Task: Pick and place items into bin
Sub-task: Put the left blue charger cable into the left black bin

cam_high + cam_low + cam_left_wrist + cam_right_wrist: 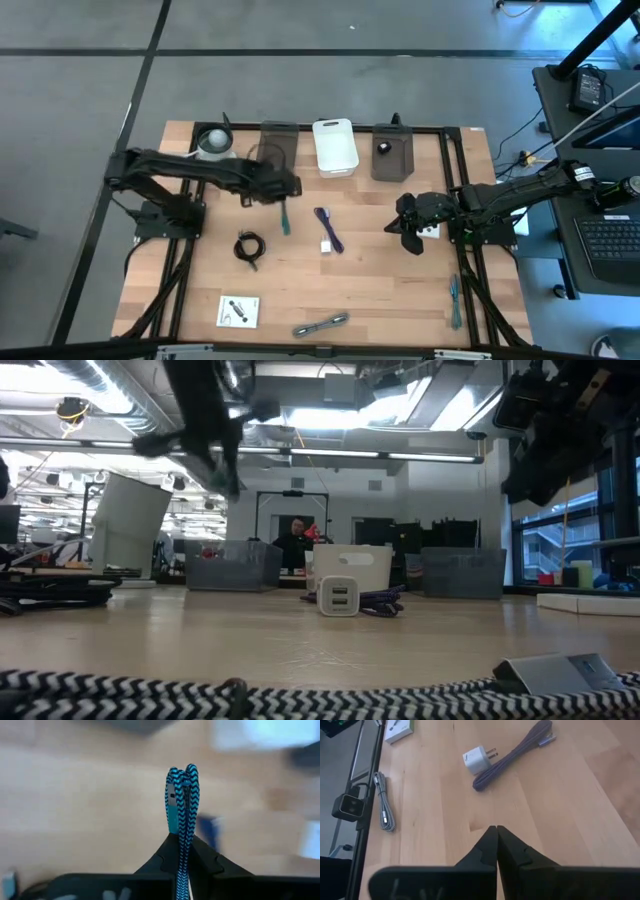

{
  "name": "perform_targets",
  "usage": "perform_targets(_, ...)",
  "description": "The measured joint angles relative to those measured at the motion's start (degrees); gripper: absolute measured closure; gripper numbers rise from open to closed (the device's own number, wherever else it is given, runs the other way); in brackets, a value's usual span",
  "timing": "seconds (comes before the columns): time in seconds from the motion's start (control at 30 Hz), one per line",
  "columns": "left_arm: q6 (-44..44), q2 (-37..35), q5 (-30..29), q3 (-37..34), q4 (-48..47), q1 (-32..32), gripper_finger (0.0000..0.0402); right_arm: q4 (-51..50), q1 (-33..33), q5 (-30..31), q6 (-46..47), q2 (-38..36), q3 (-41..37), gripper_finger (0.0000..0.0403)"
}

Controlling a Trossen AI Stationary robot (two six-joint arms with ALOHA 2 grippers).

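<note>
Pale wooden tabletop (250, 630) stretches level toward room behind. White plug-in charger block with two ports (338, 598) stands mid-table, purple braided cable (378, 601) lying just beside it. Black-and-white zigzag braided cable (200, 695) runs across foreground. White rectangular bin (352, 565) behind charger, grey translucent bins (232, 568) flanking. Dark arms overhead, blurred. Person (293, 540) far behind.

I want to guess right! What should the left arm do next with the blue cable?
Probably lift it and carry it toward the left grey bin. The left tool is shut on the cable, which already hangs clear of the table.
</note>
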Motion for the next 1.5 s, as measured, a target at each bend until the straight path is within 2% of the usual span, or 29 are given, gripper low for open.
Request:
perform_targets(0.13, 5.4, -5.5, -3.4, 1.9, 0.2, 3.0, 0.039, 1.3, 0.0, 0.0, 0.1, 0.0, 0.0, 0.0398)
perform_targets(0.27, 14.8, -8.8, -3.1, 3.0, 2.4, 9.9, 0.039, 2.0, 0.0, 0.4, 0.2, 0.0, 0.0, 0.0398)
perform_targets(0.47, 31.3, -8.3, 4.0, 5.4, 6.6, 23.7, 0.039, 3.3, 0.0, 0.4, 0.3, 0.0, 0.0, 0.0398)
perform_targets(0.6, 38.6, -6.7, 10.1, 5.5, 8.8, 32.3, 0.039, 4.9, 0.0, 0.5, 0.4, 0.0, 0.0, 0.0398)
perform_targets(0.83, 49.3, 1.5, 21.0, 6.1, 8.2, 42.7, 0.039, 5.7, 0.0, 2.4, 4.7, 0.0, 0.0, 0.0398)
perform_targets(1.0, 59.4, 10.8, 22.9, 13.4, 1.8, 44.6, 0.039, 5.7, 0.0, 5.0, 8.1, 0.0, 0.0, 0.0398)
perform_targets(1.2, 67.6, 21.0, 19.0, 24.2, -11.4, 43.8, 0.039, 5.7, 0.0, 5.0, 10.9, 0.0, 0.0, 0.0398)
perform_targets(1.3, 69.7, 23.7, 17.1, 25.7, -12.4, 42.5, 0.039, 5.7, 0.0, 5.1, 11.0, 0.0, 0.0, 0.0398)
perform_targets(1.5, 71.4, 27.5, 16.8, 25.7, -11.8, 40.7, 0.0388, 5.7, 0.0, 6.8, 11.0, 0.0, 0.0, 0.0398)
